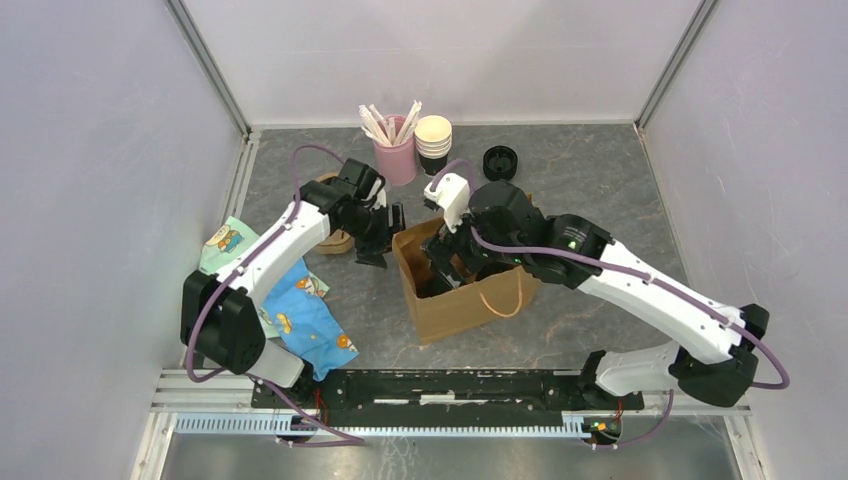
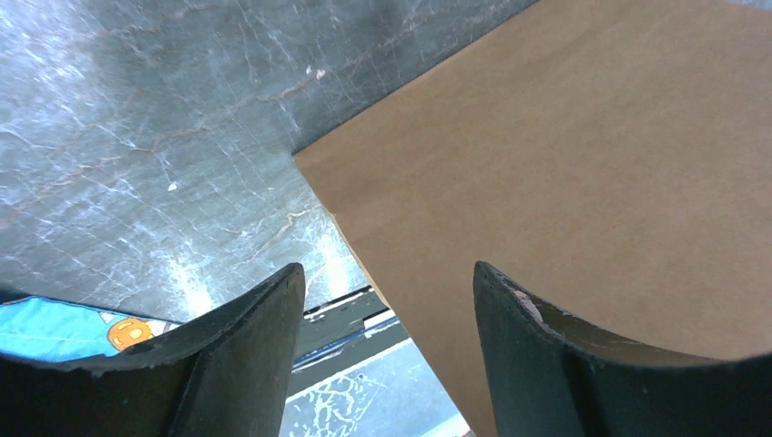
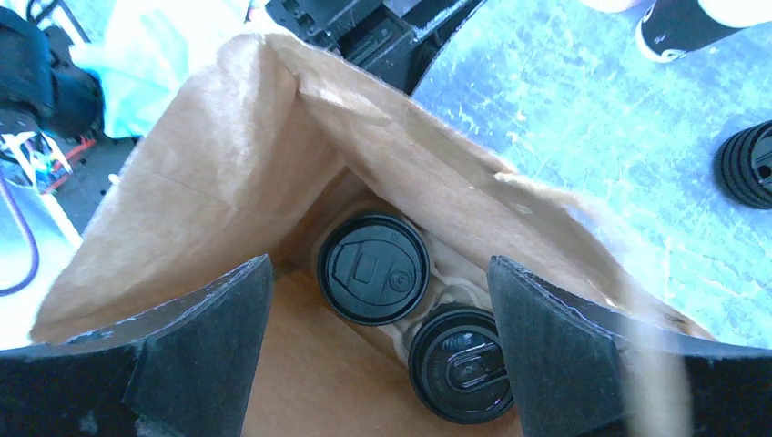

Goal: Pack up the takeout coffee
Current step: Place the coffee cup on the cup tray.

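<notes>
Trouble from here most likely comes from the way out of the bag. In the top external view the brown paper bag stands open at mid-table with the right gripper sunk into its mouth, so the takeout coffee is hidden there. The bag's twine handle loops down its near wall close to that arm. The left gripper hangs just beside the bag's left wall and does not brace it, so a finger catching the rim or the handle on a lift could drag or tip the whole bag. In the left wrist view the left gripper stands well parted with nothing in it, the bag's plain wall and the grey table beyond. Any sideways drift towards the bag would push that unsupported wall inward. In the right wrist view the right gripper is spread wide and empty above the takeout coffee, which stands upright on the bag's floor, lid on, close beside a second lidded cup. A creased flap of the bag's far wall leans over both. A careless rise could hook that flap, and a dip could knock a lid loose.
</notes>
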